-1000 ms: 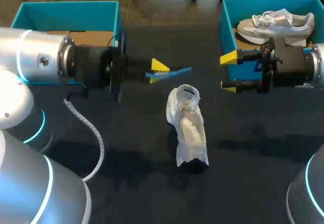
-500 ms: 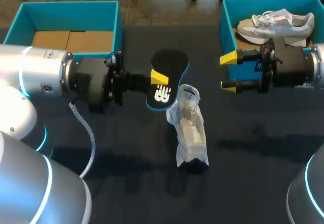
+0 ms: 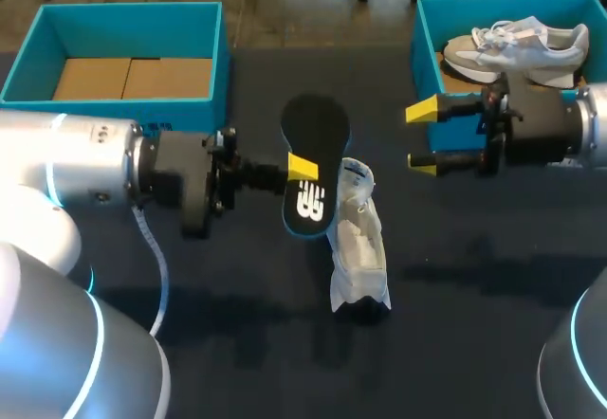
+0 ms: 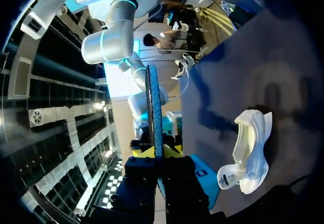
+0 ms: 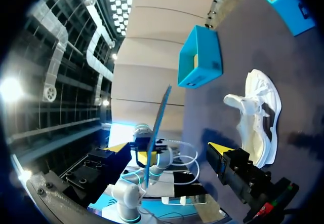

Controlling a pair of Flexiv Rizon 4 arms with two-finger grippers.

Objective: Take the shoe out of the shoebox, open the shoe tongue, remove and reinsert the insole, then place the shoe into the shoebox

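1. The left gripper [image 4: 158,152] clamps a dark insole [image 4: 153,107] between its yellow tips; the insole shows edge-on, extending straight ahead of the gripper.
2. A white shoe [image 4: 250,155] rests on the dark table [image 4: 283,57], beside the gripper and apart from it.
3. A teal shoebox [image 4: 207,191] corner shows just beside the gripper.

The insole [image 3: 311,168] is black with a white mark and a blue edge. The shoe [image 3: 358,239] on the counter [image 3: 474,296] is white. The left box [image 3: 123,21] and right box [image 3: 422,59] are blue-green, brown inside. The counter is dark.
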